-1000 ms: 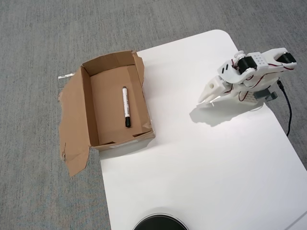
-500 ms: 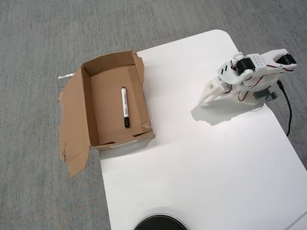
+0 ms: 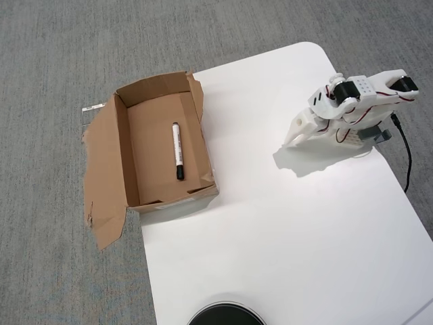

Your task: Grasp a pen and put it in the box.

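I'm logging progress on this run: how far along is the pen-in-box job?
It looks finished. The pen lies flat on the floor of the box, toward its right wall in the overhead view. Nothing is in hand: the gripper sits well away on the white table, holding nothing. No other pen is in view.

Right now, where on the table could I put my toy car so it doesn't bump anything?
The wide white middle of the table, between the box and the claw, is bare. So is the near part, except a dark round thing at the edge. The box already holds the pen.
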Controlling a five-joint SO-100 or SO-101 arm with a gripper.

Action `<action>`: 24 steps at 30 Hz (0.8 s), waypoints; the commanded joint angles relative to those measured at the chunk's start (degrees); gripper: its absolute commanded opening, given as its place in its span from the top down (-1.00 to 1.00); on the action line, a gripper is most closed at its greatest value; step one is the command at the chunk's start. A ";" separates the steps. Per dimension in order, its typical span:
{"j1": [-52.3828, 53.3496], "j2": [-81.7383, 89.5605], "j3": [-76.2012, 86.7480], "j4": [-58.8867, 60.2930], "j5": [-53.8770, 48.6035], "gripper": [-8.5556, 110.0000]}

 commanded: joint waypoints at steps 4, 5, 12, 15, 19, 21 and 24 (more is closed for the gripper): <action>0.31 3.43 1.63 2.64 0.40 0.83; 0.31 3.43 1.63 2.64 0.40 0.87; -0.13 3.43 1.63 2.64 0.40 0.85; -0.40 3.43 1.63 2.64 -0.13 0.85; -0.40 3.43 1.63 2.64 -0.31 0.84; -0.31 3.43 1.63 2.64 -0.13 0.84; -0.13 3.43 1.63 2.64 0.22 0.84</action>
